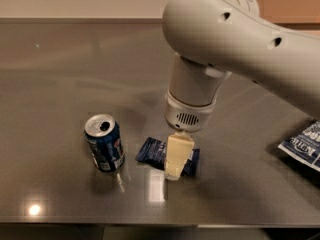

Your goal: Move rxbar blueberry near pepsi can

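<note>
The rxbar blueberry (152, 151) is a small dark navy wrapper lying flat on the grey table, a short way right of the pepsi can. The pepsi can (104, 144) stands upright at the front left, blue with a silver top and an opened tab hole. My gripper (176, 170) hangs straight down from the large white arm and sits on the right half of the bar, hiding its middle. The bar's right end shows just past the gripper.
A blue-and-white chip bag (305, 145) lies at the right edge of the table (60, 84). The table's front edge runs close below the can and bar. The white arm (235, 39) spans the upper right.
</note>
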